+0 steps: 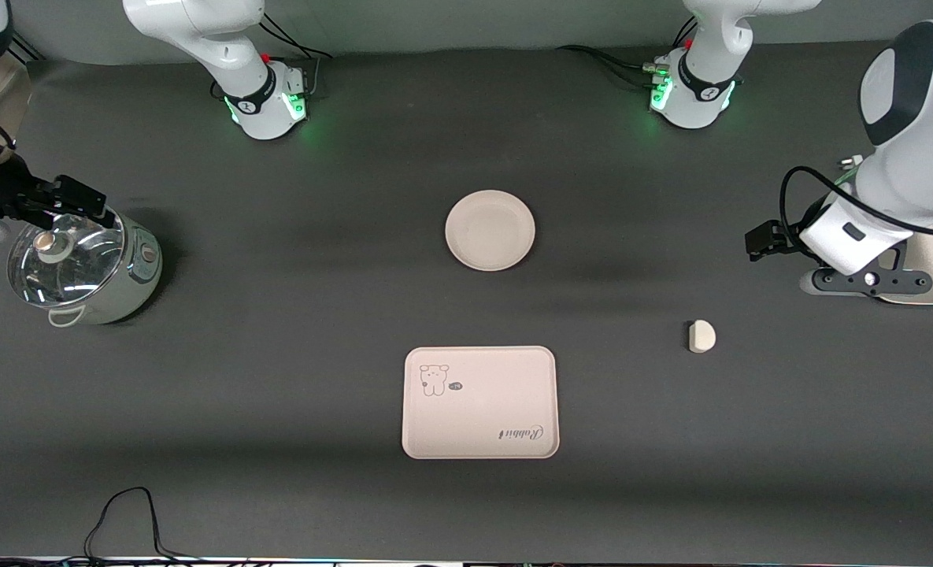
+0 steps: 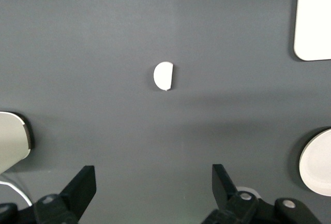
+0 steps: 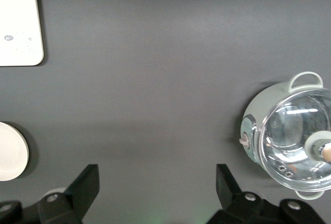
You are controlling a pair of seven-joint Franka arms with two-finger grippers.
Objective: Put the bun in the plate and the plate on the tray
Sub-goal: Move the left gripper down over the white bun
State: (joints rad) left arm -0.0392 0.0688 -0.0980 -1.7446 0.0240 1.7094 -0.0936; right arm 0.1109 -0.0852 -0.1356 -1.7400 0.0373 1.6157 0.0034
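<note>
The desk [image 1: 293, 315] is covered with a dark grey cloth, and soft shadows lie in bands on it. A pale grey wall [image 1: 474, 20] runs along its top edge. Green light glows on the cloth in two spots near that wall. A thin black cable [image 1: 124, 520] curls at the desk's near edge.

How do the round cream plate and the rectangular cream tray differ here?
The round cream-beige plate is plain, while the rounded-corner rectangular tray carries a cartoon animal and "Rabbit" lettering. The plate is smaller and lies farther from the front camera than the tray. Both are empty and rest flat on the dark table.
</note>
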